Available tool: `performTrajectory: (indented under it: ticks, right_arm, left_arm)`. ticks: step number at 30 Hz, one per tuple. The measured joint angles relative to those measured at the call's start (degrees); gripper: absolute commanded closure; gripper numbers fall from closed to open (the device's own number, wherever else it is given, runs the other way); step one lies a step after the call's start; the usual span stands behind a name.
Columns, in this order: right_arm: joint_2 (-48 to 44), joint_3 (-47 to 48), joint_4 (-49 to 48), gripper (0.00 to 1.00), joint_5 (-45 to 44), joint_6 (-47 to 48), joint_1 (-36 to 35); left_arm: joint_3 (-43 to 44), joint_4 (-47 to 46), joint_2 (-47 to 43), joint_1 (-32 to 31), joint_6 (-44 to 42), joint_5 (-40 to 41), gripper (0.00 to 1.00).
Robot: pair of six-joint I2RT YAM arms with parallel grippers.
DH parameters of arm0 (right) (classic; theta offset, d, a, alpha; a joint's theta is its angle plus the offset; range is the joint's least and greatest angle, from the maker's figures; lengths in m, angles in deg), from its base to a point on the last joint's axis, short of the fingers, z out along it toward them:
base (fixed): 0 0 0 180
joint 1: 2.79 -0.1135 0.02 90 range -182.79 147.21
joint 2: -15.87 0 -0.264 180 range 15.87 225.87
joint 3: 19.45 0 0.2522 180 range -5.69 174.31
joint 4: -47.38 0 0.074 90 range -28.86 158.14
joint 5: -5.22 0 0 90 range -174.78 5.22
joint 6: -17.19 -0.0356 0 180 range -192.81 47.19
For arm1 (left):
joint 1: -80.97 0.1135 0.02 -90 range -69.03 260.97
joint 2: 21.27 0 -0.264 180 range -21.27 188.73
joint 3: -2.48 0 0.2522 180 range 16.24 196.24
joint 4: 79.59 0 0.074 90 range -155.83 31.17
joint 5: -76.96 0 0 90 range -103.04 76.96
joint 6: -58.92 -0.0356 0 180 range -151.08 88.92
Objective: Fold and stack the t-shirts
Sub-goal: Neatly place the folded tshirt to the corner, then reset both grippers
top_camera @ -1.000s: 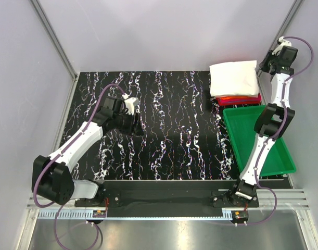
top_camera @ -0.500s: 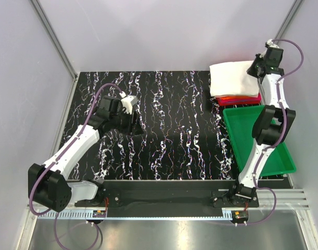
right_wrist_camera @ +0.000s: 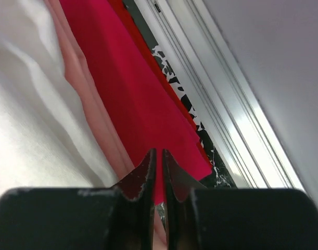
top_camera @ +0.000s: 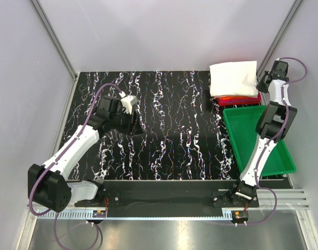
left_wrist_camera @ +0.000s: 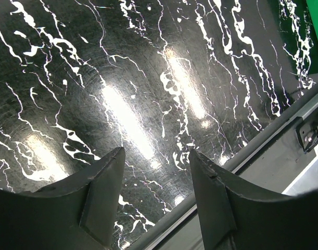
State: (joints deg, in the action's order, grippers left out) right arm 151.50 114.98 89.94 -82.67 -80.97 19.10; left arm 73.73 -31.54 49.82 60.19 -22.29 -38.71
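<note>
A stack of folded t-shirts sits at the table's back right. The cream-white t-shirt [top_camera: 233, 78] lies on top, with orange and red t-shirts [top_camera: 241, 99] showing under its front edge. In the right wrist view the white t-shirt [right_wrist_camera: 28, 104], a salmon-pink one [right_wrist_camera: 91, 122] and the red one [right_wrist_camera: 143, 99] lie layered. My right gripper [top_camera: 267, 83] is shut and empty, just right of the stack; in its own view [right_wrist_camera: 159, 156] the jaws are closed above the red shirt. My left gripper [top_camera: 134, 125] hovers over the bare table at left, open and empty [left_wrist_camera: 156, 156].
A green plastic tray [top_camera: 247, 130] stands at the front right, just in front of the stack. The black marbled tabletop [top_camera: 174, 120] spreads between the arms. A metal frame rail [right_wrist_camera: 226, 104] runs close along the right side of the stack. Grey walls enclose the table.
My right gripper moved in over the white shirt's right edge, then drew back right and down beside the stack. The left arm shifted slightly and then stayed still.
</note>
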Motion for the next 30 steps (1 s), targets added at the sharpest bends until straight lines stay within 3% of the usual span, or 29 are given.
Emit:
performTrajectory:
  ticks: [8, 14, 15, 16, 17, 18, 19, 23, 27, 30]
  right_arm:
    - [-2.0, 9.8, 14.2, 0.79, -9.7, -6.0, 0.1]
    - [-18.1, -0.5, 21.5, 0.65, -9.0, -11.7, 0.0]
    - [-22.8, -4.2, 21.0, 0.57, -7.7, -12.5, -0.5]
    - [-27.4, -7.5, 21.2, 0.52, -6.2, -13.1, -1.3]
    - [-32.4, -11.2, 19.8, 0.45, -5.0, -13.6, -2.7]
    - [-37.3, -14.6, 19.5, 0.19, -3.6, -14.0, -4.7]
    - [-40.8, -16.7, 19.5, 0.00, -2.4, -14.4, -6.5]
    - [-56.6, -31.1, 13.9, 0.00, 7.8, -15.6, -15.3]
    - [-68.0, -47.0, 10.8, 0.00, 17.9, -17.8, -15.6]
    - [-72.8, -53.6, 10.1, 0.00, 20.1, -18.1, -15.5]
  left_arm:
    - [0.0, 0.0, -0.1, 0.0, 0.0, 0.9, 0.42]
    - [1.3, 0.4, -2.4, 0.0, 0.6, 0.9, 0.37]
    - [2.7, 0.4, -3.0, 0.0, 0.8, 0.9, 0.26]
    - [3.5, 0.3, -3.3, 0.0, 0.7, 0.9, 0.01]
    - [5.0, 0.3, -3.6, 0.0, 0.8, 0.6, 0.01]
    - [6.6, 0.0, -3.9, 0.1, 1.4, 0.3, 0.01]
    - [8.2, -0.5, -4.2, 0.1, 2.0, 0.0, 0.01]
    - [12.9, -3.2, -5.0, 0.1, 3.1, -1.6, 0.01]
    - [12.1, -6.0, -8.5, 0.1, 3.1, -1.8, 0.01]
    - [8.7, -8.8, -12.5, 0.1, 3.0, -1.5, 0.01]
